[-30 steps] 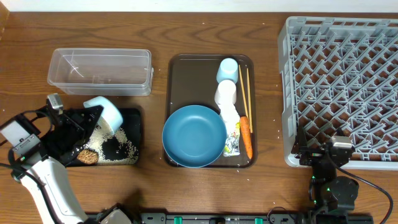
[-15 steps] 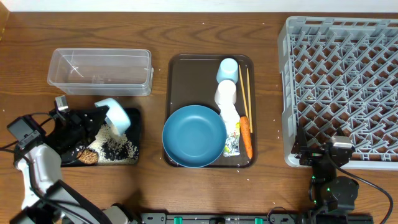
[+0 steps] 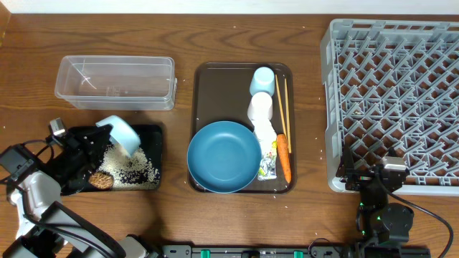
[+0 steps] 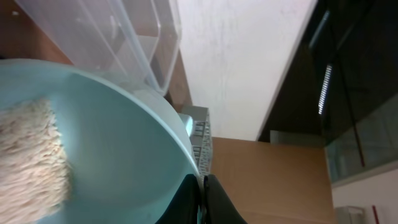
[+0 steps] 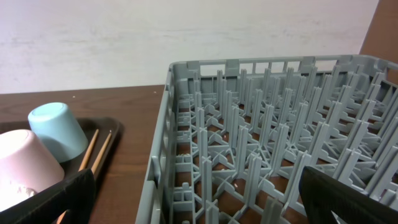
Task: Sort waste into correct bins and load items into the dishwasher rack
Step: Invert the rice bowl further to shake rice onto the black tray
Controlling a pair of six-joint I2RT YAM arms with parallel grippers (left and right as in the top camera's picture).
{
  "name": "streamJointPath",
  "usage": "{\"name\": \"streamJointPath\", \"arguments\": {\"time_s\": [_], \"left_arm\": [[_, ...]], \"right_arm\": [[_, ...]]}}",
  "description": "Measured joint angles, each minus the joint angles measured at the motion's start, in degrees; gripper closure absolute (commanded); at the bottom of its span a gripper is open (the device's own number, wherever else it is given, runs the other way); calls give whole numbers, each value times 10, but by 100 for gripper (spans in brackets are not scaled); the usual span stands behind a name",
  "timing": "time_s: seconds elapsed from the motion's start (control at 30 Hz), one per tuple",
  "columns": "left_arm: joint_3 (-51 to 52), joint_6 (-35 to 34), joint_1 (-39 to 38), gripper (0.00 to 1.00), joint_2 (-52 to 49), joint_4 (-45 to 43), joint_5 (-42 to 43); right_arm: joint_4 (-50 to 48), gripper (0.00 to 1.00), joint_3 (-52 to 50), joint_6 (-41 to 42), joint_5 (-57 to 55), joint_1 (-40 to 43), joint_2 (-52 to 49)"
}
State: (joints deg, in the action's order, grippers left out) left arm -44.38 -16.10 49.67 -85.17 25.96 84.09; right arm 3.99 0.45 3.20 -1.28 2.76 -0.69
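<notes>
My left gripper is shut on the rim of the small pale bowl, held tilted over the black tray. Loose rice and a brown lump lie in that tray. In the left wrist view my gripper pinches the bowl, with rice still inside. The dark blue dish, pink cup, light blue cup, chopsticks, carrot and wrapper sit on the brown serving tray. My right gripper is open at the grey rack's front edge.
The clear tub stands behind the black tray and shows in the left wrist view. The right wrist view shows the rack, the light blue cup, the pink cup and the chopsticks.
My left gripper has shifted the tilted bowl slightly right and then back left over the black tray. The right arm has not moved.
</notes>
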Motion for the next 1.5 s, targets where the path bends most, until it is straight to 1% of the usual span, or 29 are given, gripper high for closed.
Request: {"name": "streamJointPath", "arguments": {"time_s": [0.13, 0.27, 0.4, 0.5, 0.63, 0.9, 1.2, 1.5], "left_arm": [[0, -7, 1, 94, 0, 0, -2], [0, -14, 2, 94, 0, -1, 14], [0, -40, 3, 94, 0, 1, 29], [1, -57, 8, 94, 0, -26, 27], [1, -80, 15, 94, 0, -30, 33], [1, -95, 16, 94, 0, -54, 38], [1, -117, 11, 94, 0, -46, 37], [1, -116, 3, 94, 0, -56, 33]], "right_arm": [[0, 1, 0, 0, 0, 0, 0], [0, 1, 0, 0, 0, 0, 0], [0, 1, 0, 0, 0, 0, 0], [0, 1, 0, 0, 0, 0, 0], [0, 1, 0, 0, 0, 0, 0], [0, 1, 0, 0, 0, 0, 0], [0, 1, 0, 0, 0, 0, 0], [0, 1, 0, 0, 0, 0, 0]]}}
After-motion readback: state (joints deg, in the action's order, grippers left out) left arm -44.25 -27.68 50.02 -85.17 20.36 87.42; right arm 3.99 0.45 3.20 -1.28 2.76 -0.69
